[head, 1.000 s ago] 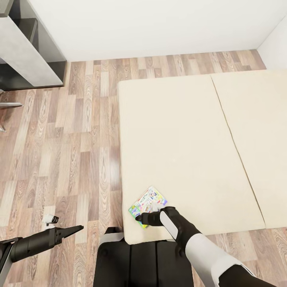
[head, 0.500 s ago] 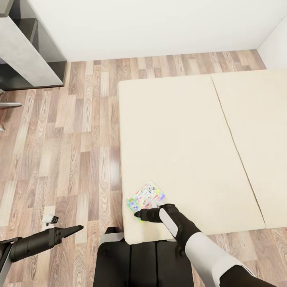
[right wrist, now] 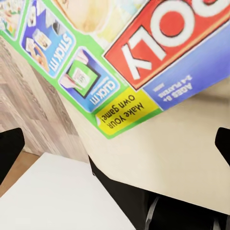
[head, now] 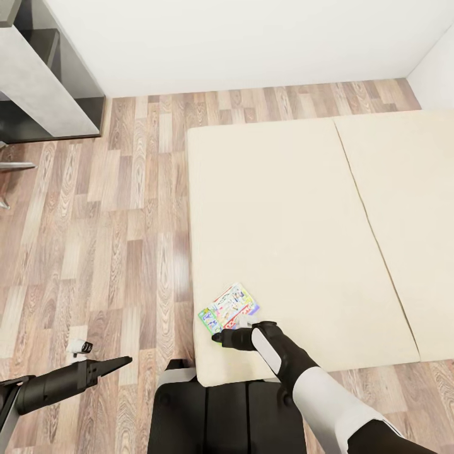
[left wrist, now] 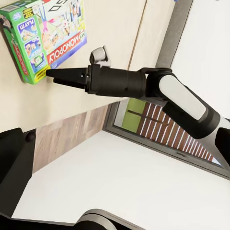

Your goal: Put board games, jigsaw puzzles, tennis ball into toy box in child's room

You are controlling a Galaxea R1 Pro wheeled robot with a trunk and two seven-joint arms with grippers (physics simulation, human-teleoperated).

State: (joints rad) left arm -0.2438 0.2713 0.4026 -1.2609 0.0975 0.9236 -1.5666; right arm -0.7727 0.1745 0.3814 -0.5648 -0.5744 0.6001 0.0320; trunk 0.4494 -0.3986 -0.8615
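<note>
The white-and-green board game (head: 229,309) is seen lying flat on the bed (head: 302,208), close to the near left corner of the mattress and just inside its left edge. The right gripper (head: 218,338) is held low just beside the box's near edge, not around it; in the right wrist view the fingers (right wrist: 10,146) are spread wide with nothing between them. The left gripper (head: 123,361) is wide open, hanging over the floor (head: 94,252). A risk is judged: if the box is nudged sideways rather than straddled, it could be pushed over the mattress edge onto the floor
</note>
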